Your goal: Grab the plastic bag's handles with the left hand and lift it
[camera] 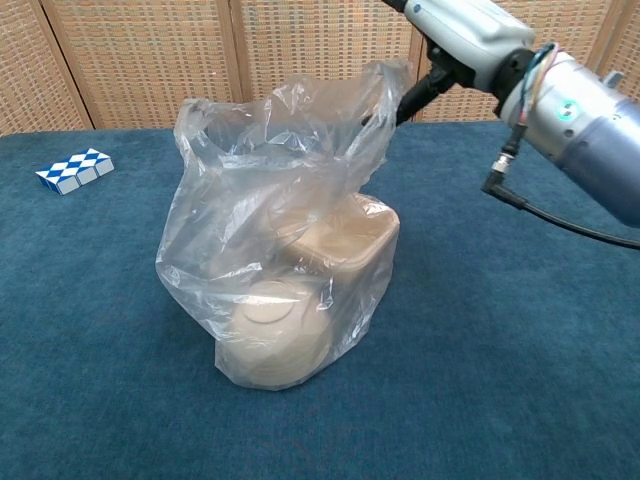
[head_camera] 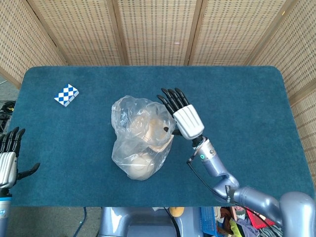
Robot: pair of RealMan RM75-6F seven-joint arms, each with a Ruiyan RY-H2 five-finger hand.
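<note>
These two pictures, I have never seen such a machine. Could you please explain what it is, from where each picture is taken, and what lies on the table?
It is a robot with two arms, each ending in a mechanical hand with black fingers. Both cameras sit on the robot itself. The head view looks down on the blue table; the chest view looks across it from low down.

In the middle stands a clear plastic bag with beige containers inside. A small blue-and-white checkered block lies at the far left.

The right hand is beside the bag's upper edge, fingers spread; in the chest view its thumb appears to touch the bag's handle, but it grips nothing. The left hand waits at the table's left edge, open and empty.
</note>
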